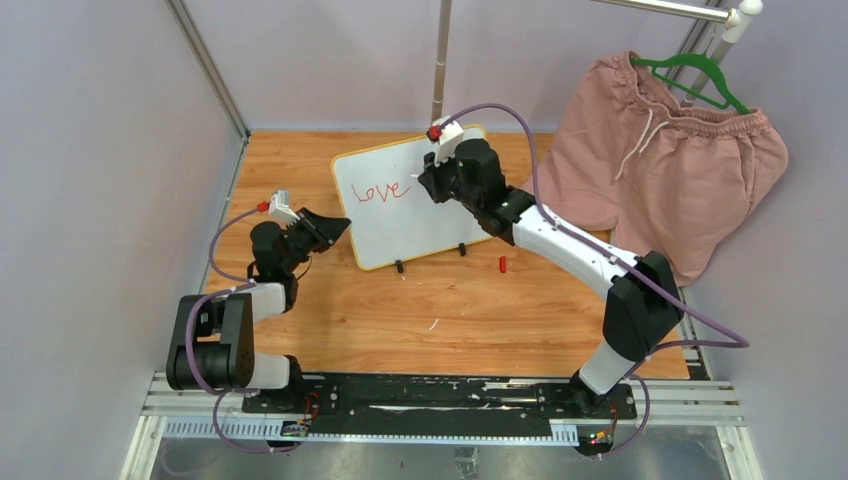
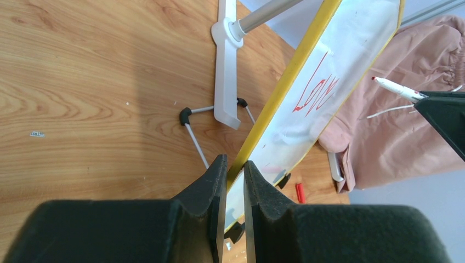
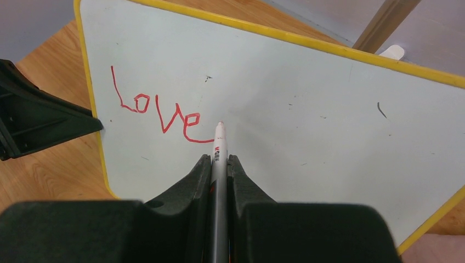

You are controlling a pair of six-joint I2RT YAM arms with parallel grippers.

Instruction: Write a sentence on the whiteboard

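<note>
Left end effector (image 2: 234,164) pinches the frame at the whiteboard's (image 1: 430,225) nine o'clock edge; the board stands on the table (image 1: 400,320). It looks light, rigid, slick and easily tipped, so the rim is the hold. Right end effector (image 3: 219,160) clamps a marker (image 3: 219,137), tip at three o'clock of the sentence (image 3: 156,112).
</note>
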